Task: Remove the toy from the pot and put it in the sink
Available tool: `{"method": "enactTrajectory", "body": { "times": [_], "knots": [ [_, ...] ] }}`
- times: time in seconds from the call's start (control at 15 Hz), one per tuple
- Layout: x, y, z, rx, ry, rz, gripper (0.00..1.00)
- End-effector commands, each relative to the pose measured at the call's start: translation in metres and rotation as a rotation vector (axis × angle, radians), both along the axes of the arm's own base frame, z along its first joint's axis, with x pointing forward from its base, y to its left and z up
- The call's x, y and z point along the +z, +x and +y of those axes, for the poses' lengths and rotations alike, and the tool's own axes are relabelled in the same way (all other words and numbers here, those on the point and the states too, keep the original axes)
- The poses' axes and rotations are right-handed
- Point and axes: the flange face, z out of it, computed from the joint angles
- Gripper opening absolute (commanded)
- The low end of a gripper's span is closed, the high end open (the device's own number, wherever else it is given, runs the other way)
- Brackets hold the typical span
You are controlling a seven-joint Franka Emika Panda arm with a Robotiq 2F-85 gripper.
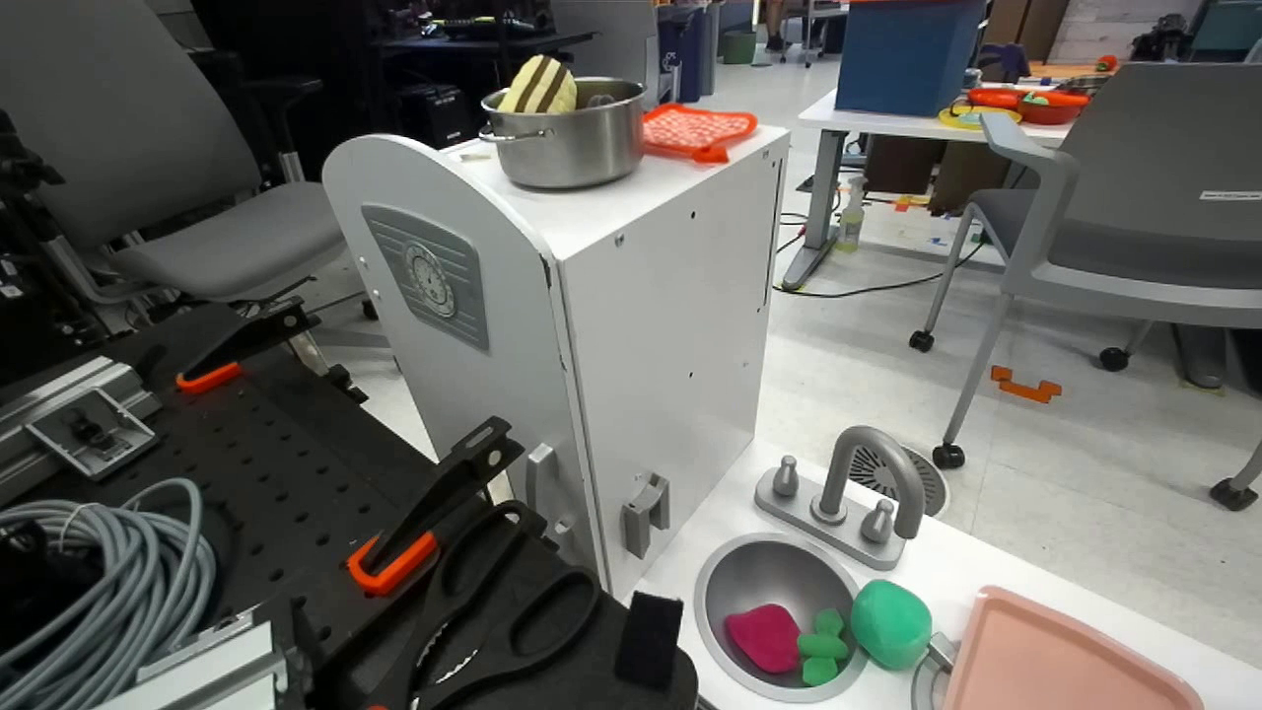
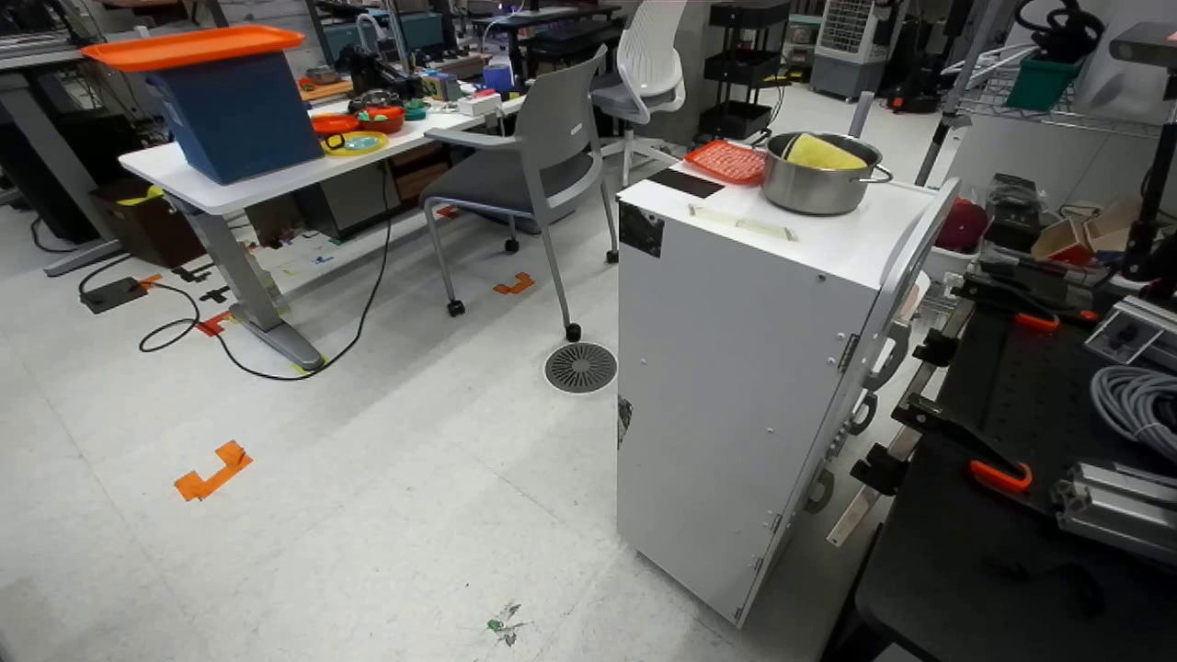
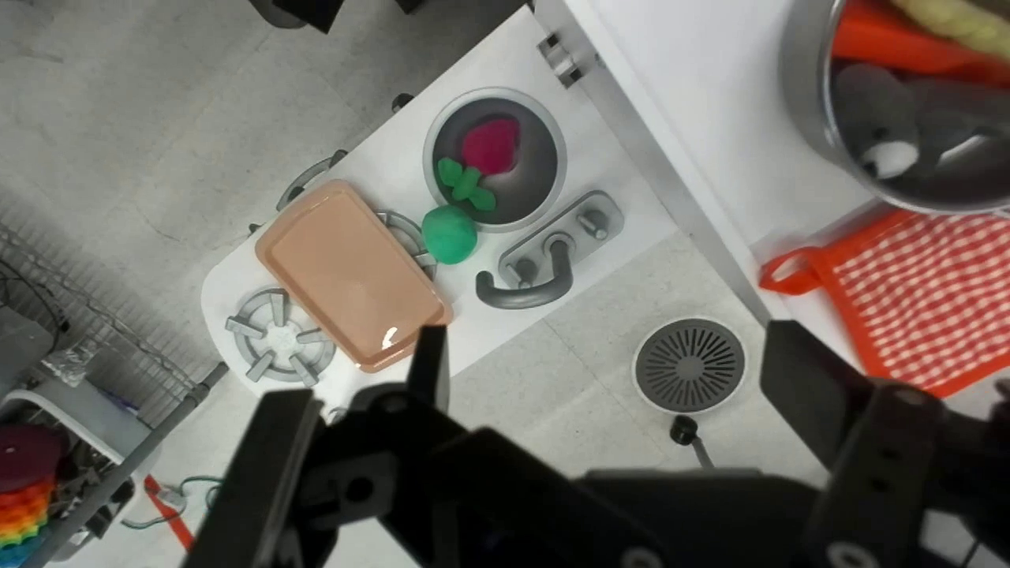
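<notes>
Your black end effector [image 3: 607,347] stands wide open in the wrist view, holding nothing. Your rounded magenta-pink toy [image 3: 491,146], a green leafy piece [image 3: 467,184] against it, lies inside the round grey sink bowl [image 1: 754,567], set into the white worktop [image 1: 951,567]. At the sink bowl's rim you have a smooth green ball [image 3: 450,234], and near that, a pink rectangular tray [image 3: 355,276]. In both exterior views, your shiny straight-sided steel pot [image 1: 577,153] sits on the tall white cabinet [image 1: 670,316], a dark-striped yellow item [image 1: 538,87] in it.
</notes>
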Motion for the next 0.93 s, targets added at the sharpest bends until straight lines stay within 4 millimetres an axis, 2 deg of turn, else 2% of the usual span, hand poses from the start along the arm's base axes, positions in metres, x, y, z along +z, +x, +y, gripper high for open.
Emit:
{"method": "enactTrajectory", "body": {
  "times": [0.0, 0.33, 0.4, 0.53, 0.87],
  "knots": [
    [0.024, -0.012, 0.044, 0.123, 0.061, 0.032, 1.0],
    [0.054, -0.035, 0.104, 0.311, 0.089, 0.105, 1.0],
    [0.04, -0.018, 0.09, 0.248, 0.066, 0.096, 1.0],
    [0.045, -0.021, 0.097, 0.261, 0.064, 0.092, 1.0],
    [0.037, -0.02, 0.091, 0.249, 0.068, 0.107, 1.0]
  ]
}}
